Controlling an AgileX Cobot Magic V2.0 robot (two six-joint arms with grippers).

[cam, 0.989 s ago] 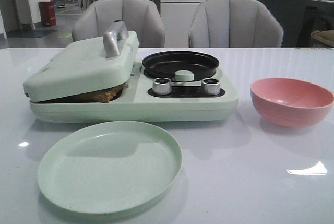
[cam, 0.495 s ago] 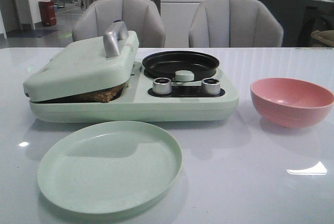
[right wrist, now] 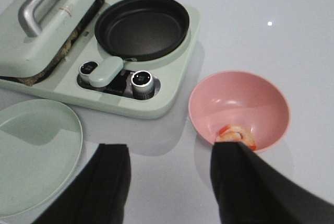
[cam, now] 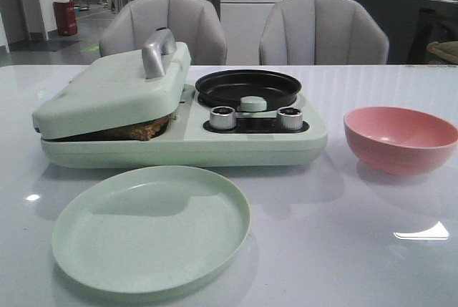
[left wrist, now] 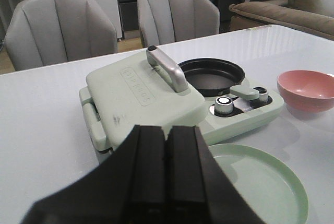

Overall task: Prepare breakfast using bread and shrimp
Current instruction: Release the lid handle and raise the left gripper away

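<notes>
The bread (cam: 139,130) lies inside the pale green breakfast maker (cam: 179,117), its brown edge showing under the nearly shut lid (cam: 114,89); it also shows in the right wrist view (right wrist: 61,51). The shrimp (right wrist: 236,133), orange-pink and whitish, lies in the pink bowl (right wrist: 240,106), partly hidden by one finger of my right gripper. My right gripper (right wrist: 172,153) is open and empty, above the table between the bowl and the green plate. My left gripper (left wrist: 168,135) is shut and empty, held back from the maker. Neither gripper shows in the front view.
A round pale green plate (cam: 150,227) lies in front of the maker. A black round pan (cam: 247,86) sits in the maker's right half, behind two silver knobs (cam: 222,117) and a pale green knob (cam: 252,104). Two grey chairs (cam: 323,29) stand behind the table.
</notes>
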